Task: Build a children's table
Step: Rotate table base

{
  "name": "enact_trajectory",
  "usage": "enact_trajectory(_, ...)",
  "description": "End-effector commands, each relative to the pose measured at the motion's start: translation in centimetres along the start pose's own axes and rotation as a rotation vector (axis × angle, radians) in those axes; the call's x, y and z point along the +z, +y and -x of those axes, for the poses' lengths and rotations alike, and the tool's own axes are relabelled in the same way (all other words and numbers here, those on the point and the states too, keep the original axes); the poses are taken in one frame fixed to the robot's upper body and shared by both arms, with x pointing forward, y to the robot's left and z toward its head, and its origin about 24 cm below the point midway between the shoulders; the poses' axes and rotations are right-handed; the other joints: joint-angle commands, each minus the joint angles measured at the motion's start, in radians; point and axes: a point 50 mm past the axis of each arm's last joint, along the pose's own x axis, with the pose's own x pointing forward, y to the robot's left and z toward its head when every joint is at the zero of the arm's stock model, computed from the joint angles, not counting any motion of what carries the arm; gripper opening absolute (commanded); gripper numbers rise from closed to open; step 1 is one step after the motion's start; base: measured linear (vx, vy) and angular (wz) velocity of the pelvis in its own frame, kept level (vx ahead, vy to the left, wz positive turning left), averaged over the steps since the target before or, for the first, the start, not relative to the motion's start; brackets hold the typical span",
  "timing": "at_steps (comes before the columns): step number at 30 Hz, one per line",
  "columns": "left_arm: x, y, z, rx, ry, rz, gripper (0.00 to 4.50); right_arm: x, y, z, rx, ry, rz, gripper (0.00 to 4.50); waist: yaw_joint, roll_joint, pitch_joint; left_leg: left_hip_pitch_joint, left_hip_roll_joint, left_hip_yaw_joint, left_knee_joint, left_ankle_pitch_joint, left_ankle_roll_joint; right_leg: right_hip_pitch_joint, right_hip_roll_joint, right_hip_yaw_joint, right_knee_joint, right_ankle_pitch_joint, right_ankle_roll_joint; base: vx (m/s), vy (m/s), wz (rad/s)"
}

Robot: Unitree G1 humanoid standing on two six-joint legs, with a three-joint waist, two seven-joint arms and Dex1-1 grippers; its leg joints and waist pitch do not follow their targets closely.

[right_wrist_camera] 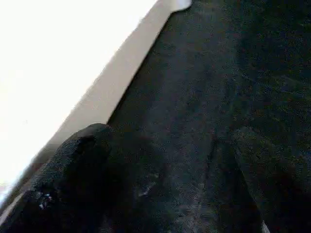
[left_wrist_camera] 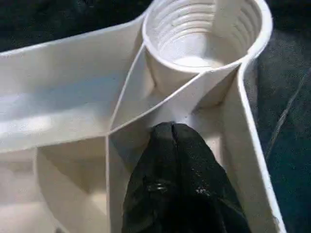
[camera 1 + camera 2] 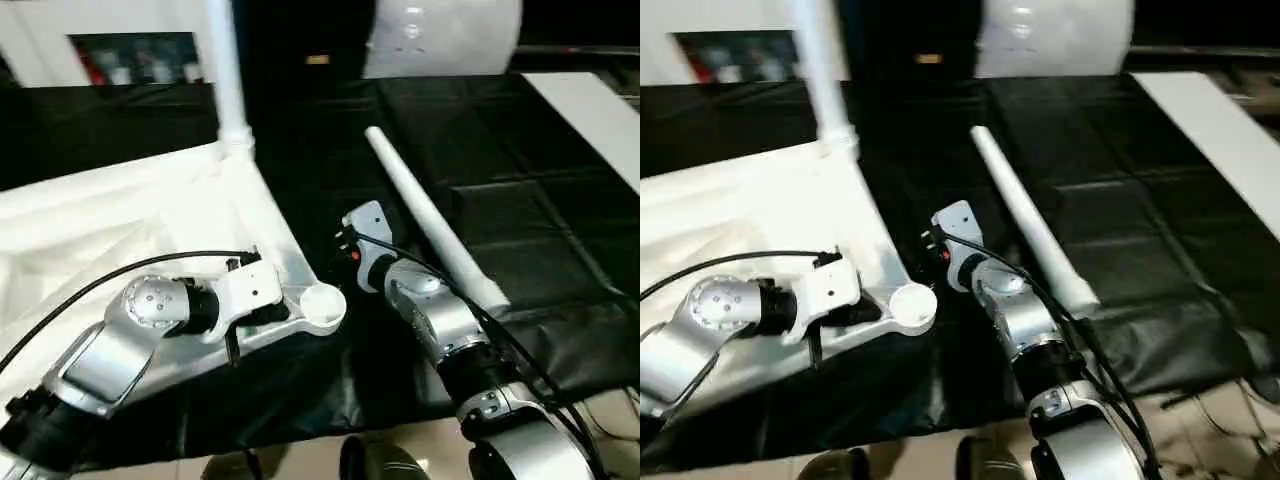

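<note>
- the white table top [image 3: 130, 215] was seen lying upside down on the left part of the black-covered bench [image 3: 560, 230], its ribbed underside turned upward.
- a white leg [image 3: 226, 70] was seen standing upright in the far corner socket of the top, rising past the upper edge of the head views.
- the near corner socket [image 3: 323, 305] was seen open and round at the corner of the top closest to the robot; in the left wrist view its ridged inner wall [image 2: 204, 34] could be made out, with ribs running away from it.
- a second white leg [image 3: 435, 220] was seen lying loose on the black cover, to the right of the top and apart from it, running diagonally from the far middle toward the near right.
- the left end effector [image 2: 173, 133] was found closed, its two black fingers pressed together with nothing between them, their tips set down in the ribbed pocket just beside the near corner socket.
- the left forearm [image 3: 120, 340] was seen reaching over the near edge of the top, with a black cable looped above it.
- the right end effector [image 1: 160, 165] was found spread wide and empty, held over the black cover, with the edge of the top [image 1: 97, 87] alongside one finger.
- the right wrist [image 3: 370, 245] was seen between the corner of the top and the lying leg, touching neither as far as could be told.
- a pale strip [image 3: 590, 115] was seen along the far right of the bench.
</note>
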Motion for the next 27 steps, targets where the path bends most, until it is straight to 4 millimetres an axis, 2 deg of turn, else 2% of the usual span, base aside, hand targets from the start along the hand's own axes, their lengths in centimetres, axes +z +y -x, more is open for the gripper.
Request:
enact_trajectory(1,-0.6,2.7,0.5,0.239,0.054,-0.056,0.04,-0.7,2.1,-0.4,0.094,0.017,-0.017,4.5,-0.002,0.01,-0.065,0.009,0.047,-0.014,-0.072,-0.217,0.015,0.051,-0.083,0.067,-0.081,-0.323,-0.2,0.0,0.0,0.0)
enact_trajectory(4,0.0,3.9,0.3,0.329,0.022,-0.1,0.04,-0.7,2.2,-0.3,0.093,0.014,-0.018,4.5,0.011,0.011,-0.062,0.021,0.047,-0.011,-0.072,-0.246,0.011,0.038,-0.084,0.069,-0.093,-0.42,-0.166,0.0,0.0,0.0)
enact_trajectory(5,0.2,4.2,0.2,0.344,0.005,-0.107,0.04,-0.7,2.1,-0.3,0.09,0.011,-0.017,4.5,0.011,0.01,-0.062,0.021,0.047,-0.011,-0.072,-0.247,0.011,0.038,-0.083,0.069,-0.094,-0.435,-0.161,0.0,0.0,0.0)
enact_trajectory(6,0.5,4.4,0.1,0.358,-0.011,-0.109,0.04,-0.6,2.0,-0.3,0.087,0.008,-0.016,4.5,0.015,0.014,-0.061,0.023,0.045,-0.011,-0.072,-0.251,0.01,0.035,-0.083,0.068,-0.1,-0.472,-0.146,0.0,0.0,0.0)
enact_trajectory(7,0.6,4.6,0.1,0.365,-0.021,-0.109,0.04,-0.5,1.9,-0.2,0.084,0.006,-0.016,4.5,0.014,0.012,-0.06,0.02,0.042,-0.011,-0.072,-0.254,0.011,0.036,-0.082,0.066,-0.103,-0.504,-0.127,0.0,0.0,0.0)
enact_trajectory(8,0.7,4.6,-0.1,0.366,-0.028,-0.111,0.04,-0.3,1.6,-0.1,0.072,0.0,-0.009,4.5,0.009,0.01,-0.06,0.006,0.041,-0.018,-0.077,-0.251,0.009,0.046,-0.084,0.06,-0.104,-0.54,-0.1,0.0,0.0,0.0)
enact_trajectory(9,0.7,4.6,-0.1,0.366,-0.029,-0.111,0.04,-0.2,1.5,-0.1,0.07,-0.001,-0.008,4.5,0.007,0.011,-0.06,0.005,0.042,-0.021,-0.078,-0.255,0.008,0.046,-0.086,0.059,-0.106,-0.562,-0.086,0.0,0.0,0.0)
enact_trajectory(10,0.7,4.6,-0.1,0.359,-0.031,-0.11,0.04,-0.1,1.4,-0.1,0.066,-0.003,-0.004,4.5,0.007,0.011,-0.06,0.011,0.041,-0.023,-0.078,-0.264,0.01,0.039,-0.088,0.058,-0.115,-0.606,-0.067,0.0,0.0,0.0)
enact_trajectory(11,0.7,4.4,-0.2,0.344,-0.036,-0.103,0.04,0.0,1.2,0.0,0.056,-0.008,0.008,4.5,0.005,0.012,-0.06,0.011,0.041,-0.024,-0.077,-0.266,0.01,0.037,-0.09,0.058,-0.115,-0.615,-0.066,0.0,0.0,0.0)
enact_trajectory(12,0.6,4.0,0.0,0.321,-0.045,-0.078,0.04,1.0,0.2,0.3,0.021,-0.027,0.048,4.5,0.001,0.012,-0.062,0.002,0.045,-0.029,-0.081,-0.258,0.009,0.042,-0.092,0.056,-0.111,-0.598,-0.074,0.0,0.0,0.0)
enact_trajectory(14,0.5,3.7,0.0,0.311,-0.049,-0.065,0.04,1.5,-0.3,0.5,0.004,-0.038,0.065,4.5,-0.001,0.016,-0.064,0.003,0.048,-0.028,-0.08,-0.25,0.008,0.04,-0.089,0.057,-0.106,-0.55,-0.092,0.0,0.0,0.0)
enact_trajectory(15,0.3,3.5,0.3,0.306,-0.047,-0.065,0.04,2.4,-1.0,0.8,-0.014,-0.052,0.08,4.5,0.0,0.018,-0.067,0.006,0.05,-0.026,-0.079,-0.248,0.011,0.038,-0.087,0.06,-0.101,-0.504,-0.112,0.0,0.0,0.0)
enact_trajectory(17,0.2,3.1,0.7,0.29,-0.053,-0.056,0.04,3.4,-1.8,1.1,-0.037,-0.07,0.095,4.5,0.003,0.02,-0.075,0.006,0.053,-0.02,-0.077,-0.215,0.015,0.04,-0.08,0.063,-0.084,-0.354,-0.164,0.0,0.0,0.0)
enact_trajectory(18,0.2,3.0,0.8,0.283,-0.061,-0.049,0.04,3.9,-2.1,1.3,-0.044,-0.08,0.093,4.5,0.003,0.02,-0.077,0.004,0.053,-0.019,-0.075,-0.196,0.017,0.041,-0.08,0.064,-0.079,-0.306,-0.178,0.0,0.0,0.0)
enact_trajectory(19,0.2,2.9,1.0,0.279,-0.067,-0.045,0.04,4.3,-2.3,1.4,-0.047,-0.086,0.091,4.5,0.002,0.019,-0.082,-0.003,0.049,-0.016,-0.071,-0.151,0.026,0.048,-0.077,0.064,-0.067,-0.215,-0.201,0.0,0.0,0.0)
enact_trajectory(20,0.4,2.7,1.2,0.279,-0.086,-0.023,0.04,4.8,-2.8,1.8,-0.07,-0.089,0.095,4.5,0.003,0.019,-0.084,-0.003,0.049,-0.015,-0.068,-0.127,0.032,0.05,-0.076,0.064,-0.063,-0.173,-0.209,0.055,0.012,0.03)
enact_trajectory(21,0.6,2.6,1.6,0.282,-0.113,0.005,0.04,5.4,-3.4,2.2,-0.1,-0.088,0.102,4.5,0.002,0.012,-0.09,-0.004,0.048,-0.012,-0.064,-0.07,0.049,0.055,-0.075,0.064,-0.05,-0.085,-0.231,0.054,0.004,0.02)
enact_trajectory(22,0.9,2.5,1.9,0.281,-0.145,0.035,0.04,5.8,-4.1,2.5,-0.131,-0.085,0.107,4.5,0.004,0.015,-0.096,-0.008,0.045,-0.01,-0.058,-0.008,0.066,0.058,-0.073,0.063,-0.041,0.0,-0.248,0.054,0.004,0.02)
enact_trajectory(23,1.3,2.5,2.4,0.274,-0.182,0.083,0.04,6.3,-4.9,2.9,-0.17,-0.078,0.109,4.5,0.004,0.015,-0.097,-0.007,0.043,-0.007,-0.056,0.011,0.075,0.055,-0.071,0.064,-0.038,0.038,-0.256,0.0,0.0,0.0)
enact_trajectory(24,1.6,2.3,2.8,0.269,-0.203,0.102,0.33,6.6,-5.5,3.2,-0.207,-0.064,0.112,4.5,0.005,0.012,-0.101,-0.011,0.041,-0.007,-0.053,0.051,0.093,0.06,-0.07,0.062,-0.031,0.099,-0.275,0.0,0.0,0.0)
enact_trajectory(25,1.9,2.1,3.3,0.252,-0.223,0.126,0.42,7.0,-6.5,3.7,-0.272,-0.029,0.128,4.5,0.004,0.008,-0.097,-0.013,0.04,-0.005,-0.052,0.049,0.108,0.059,-0.068,0.061,-0.034,0.099,-0.281,0.0,0.0,0.0)
enact_trajectory(27,2.1,1.8,3.7,0.236,-0.244,0.145,0.42,7.2,-7.1,4.2,-0.3,0.012,0.145,4.5,0.005,0.006,-0.092,-0.014,0.039,-0.003,-0.053,0.01,0.105,0.059,-0.069,0.06,-0.043,0.025,-0.274,0.0,0.0,0.0)
